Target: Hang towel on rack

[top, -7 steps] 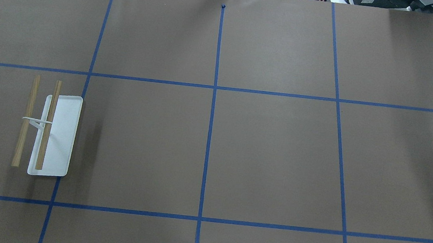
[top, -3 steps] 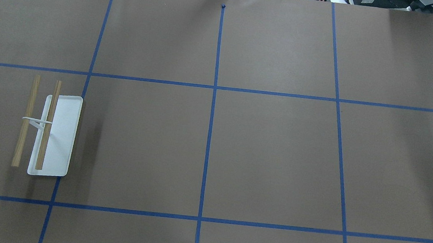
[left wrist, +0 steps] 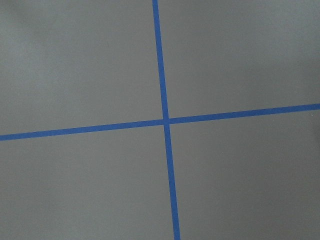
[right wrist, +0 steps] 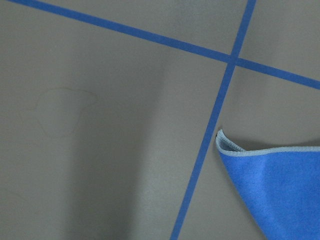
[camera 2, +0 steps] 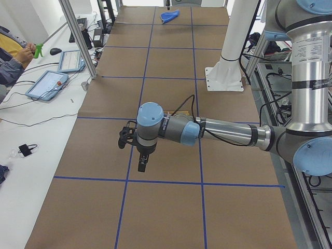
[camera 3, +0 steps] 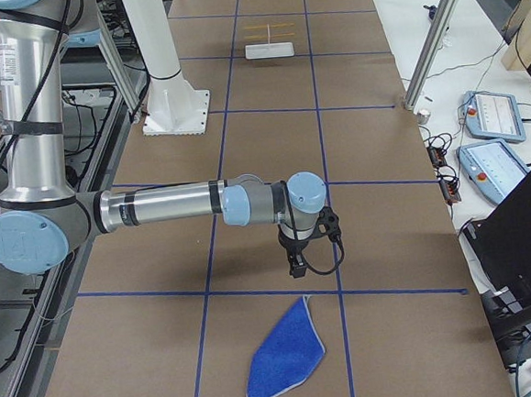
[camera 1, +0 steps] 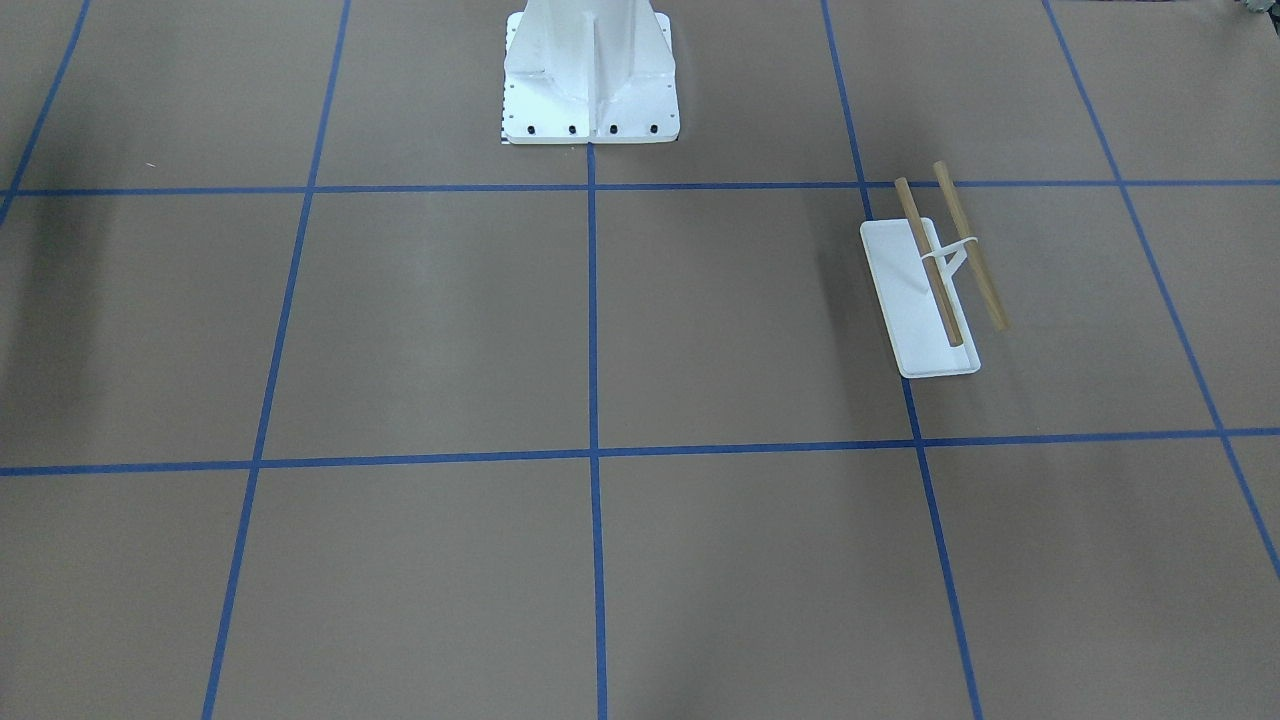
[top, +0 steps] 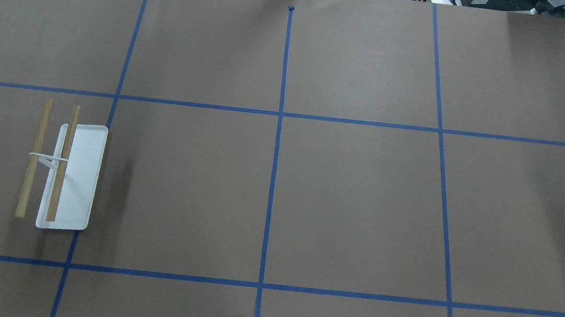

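The blue towel [camera 3: 283, 367] lies flat on the brown table at the robot's right end; one pale-edged corner shows in the right wrist view [right wrist: 280, 190]. It is far and small in the exterior left view [camera 2: 170, 16]. The rack [top: 71, 173] stands at the other end, with a white tray base and two wooden rods [camera 1: 950, 260], both bare. It is far off in the exterior right view [camera 3: 268, 37]. My right gripper [camera 3: 296, 268] hangs above the table just short of the towel. My left gripper [camera 2: 141, 165] hangs above the table. I cannot tell whether either is open or shut.
The big white bolted pedestal [camera 1: 590, 70] stands at the robot's side of the table [camera 3: 171, 105]. Blue tape lines [left wrist: 162, 120] grid the brown surface. Tablets [camera 2: 46, 83] and an aluminium post [camera 3: 432, 38] sit along the operators' bench.
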Robot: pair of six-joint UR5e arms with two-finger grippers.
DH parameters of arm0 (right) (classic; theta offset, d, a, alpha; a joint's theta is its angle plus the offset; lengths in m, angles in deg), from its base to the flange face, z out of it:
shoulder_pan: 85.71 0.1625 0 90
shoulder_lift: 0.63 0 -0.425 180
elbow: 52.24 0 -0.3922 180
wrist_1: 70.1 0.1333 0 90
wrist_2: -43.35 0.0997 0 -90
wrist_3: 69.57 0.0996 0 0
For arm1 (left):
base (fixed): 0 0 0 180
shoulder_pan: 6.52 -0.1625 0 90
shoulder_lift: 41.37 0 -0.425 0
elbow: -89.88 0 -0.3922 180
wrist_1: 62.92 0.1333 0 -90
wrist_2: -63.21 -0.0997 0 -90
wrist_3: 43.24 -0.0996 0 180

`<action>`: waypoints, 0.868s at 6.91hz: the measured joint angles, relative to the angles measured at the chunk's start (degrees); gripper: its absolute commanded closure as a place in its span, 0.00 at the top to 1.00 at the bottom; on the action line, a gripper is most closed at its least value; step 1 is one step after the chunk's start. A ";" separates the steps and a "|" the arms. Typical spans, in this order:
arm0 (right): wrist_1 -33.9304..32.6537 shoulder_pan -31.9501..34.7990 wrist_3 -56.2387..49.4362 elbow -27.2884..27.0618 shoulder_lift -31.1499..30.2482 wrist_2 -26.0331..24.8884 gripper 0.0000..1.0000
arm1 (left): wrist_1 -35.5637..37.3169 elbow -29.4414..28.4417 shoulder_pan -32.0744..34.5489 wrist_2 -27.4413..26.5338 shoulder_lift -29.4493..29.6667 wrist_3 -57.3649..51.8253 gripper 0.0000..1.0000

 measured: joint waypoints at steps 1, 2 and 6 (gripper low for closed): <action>1.71 0.64 -7.68 2.98 -0.09 -0.84 1.00 | 0.00 0.00 -0.03 0.00 0.00 0.02 0.98; 2.37 1.67 -15.60 5.25 -0.10 -2.50 1.00 | 0.01 0.00 -0.07 0.00 0.00 0.02 0.98; 4.69 4.86 -24.77 13.80 0.70 -4.82 1.00 | 0.07 -0.02 -0.13 0.00 0.00 0.03 0.98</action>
